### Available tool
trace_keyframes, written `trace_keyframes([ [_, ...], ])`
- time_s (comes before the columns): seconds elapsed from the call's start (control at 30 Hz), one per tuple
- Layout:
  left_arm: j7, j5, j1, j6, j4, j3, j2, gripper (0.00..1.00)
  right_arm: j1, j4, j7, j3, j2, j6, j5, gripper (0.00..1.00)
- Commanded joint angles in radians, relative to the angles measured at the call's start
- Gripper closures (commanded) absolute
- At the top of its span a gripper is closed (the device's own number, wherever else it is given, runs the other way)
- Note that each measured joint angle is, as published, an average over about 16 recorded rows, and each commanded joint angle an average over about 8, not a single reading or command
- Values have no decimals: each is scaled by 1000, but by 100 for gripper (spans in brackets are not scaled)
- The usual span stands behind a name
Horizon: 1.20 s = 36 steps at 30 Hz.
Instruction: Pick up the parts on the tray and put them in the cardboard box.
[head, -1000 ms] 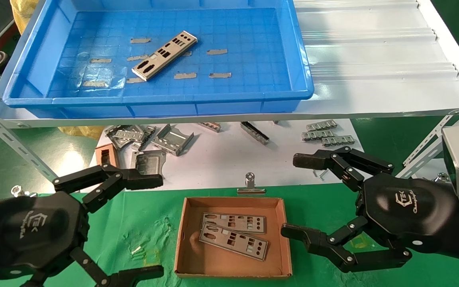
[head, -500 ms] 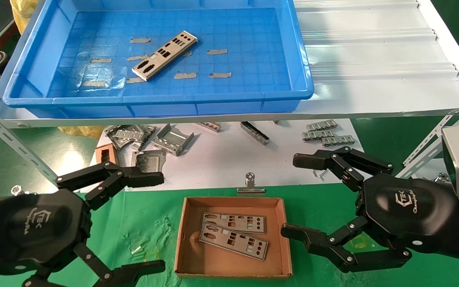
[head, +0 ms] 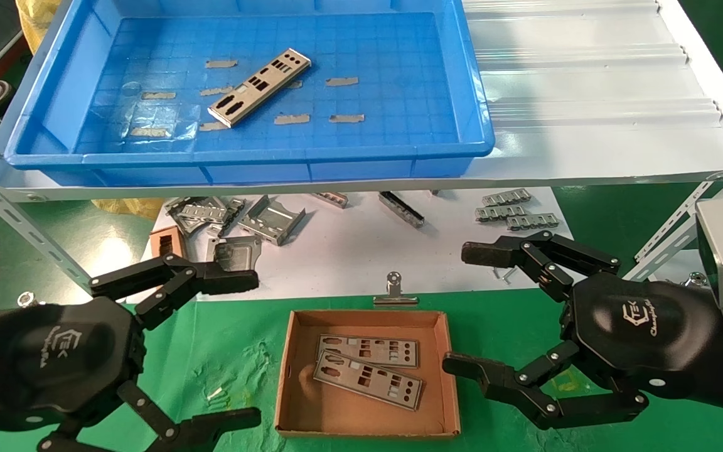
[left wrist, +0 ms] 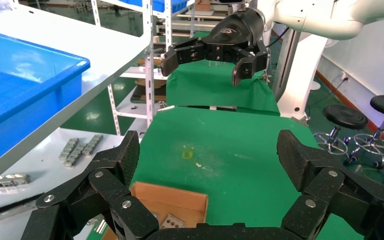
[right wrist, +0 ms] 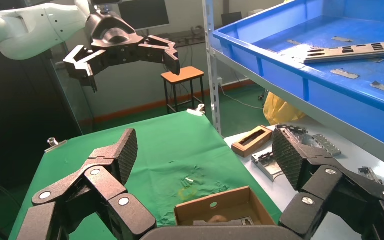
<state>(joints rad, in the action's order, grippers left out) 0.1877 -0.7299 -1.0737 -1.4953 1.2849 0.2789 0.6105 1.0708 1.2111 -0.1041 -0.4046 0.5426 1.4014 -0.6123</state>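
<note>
One silver punched plate (head: 259, 86) lies slantwise on the floor of the blue tray (head: 361, 160) on the shelf; it also shows in the right wrist view (right wrist: 352, 51). Two more plates (head: 368, 370) lie overlapping in the cardboard box (head: 286, 370) on the green cloth. My left gripper (head: 245, 348) is open and empty, to the left of the box. My right gripper (head: 462, 307) is open and empty, to the right of the box. The box also shows in the left wrist view (left wrist: 172, 200) and in the right wrist view (right wrist: 215, 205).
Folded grey brackets (head: 270, 220) and a small brown frame block (head: 166, 243) lie on the white sheet under the shelf. A metal clip (head: 394, 292) sits just behind the box. Tape strips (head: 291, 118) dot the tray floor. A slanted shelf brace (head: 22, 232) stands left.
My left gripper has barely moved. The right gripper, the plates and the box have not moved.
</note>
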Motion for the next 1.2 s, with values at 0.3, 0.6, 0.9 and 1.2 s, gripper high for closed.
trace_keyframes([
  [0.3, -1, -1, -1, 0, -2, 1, 1, 0, 0, 0, 0, 0, 0, 0, 0, 0],
  [0.6, -1, -1, -1, 0, -2, 1, 1, 0, 0, 0, 0, 0, 0, 0, 0, 0],
  [0.9, -1, -1, -1, 0, -3, 1, 2, 0, 0, 0, 0, 0, 0, 0, 0, 0],
  [1.2, -1, -1, -1, 0, -3, 2, 2, 0, 0, 0, 0, 0, 0, 0, 0, 0],
])
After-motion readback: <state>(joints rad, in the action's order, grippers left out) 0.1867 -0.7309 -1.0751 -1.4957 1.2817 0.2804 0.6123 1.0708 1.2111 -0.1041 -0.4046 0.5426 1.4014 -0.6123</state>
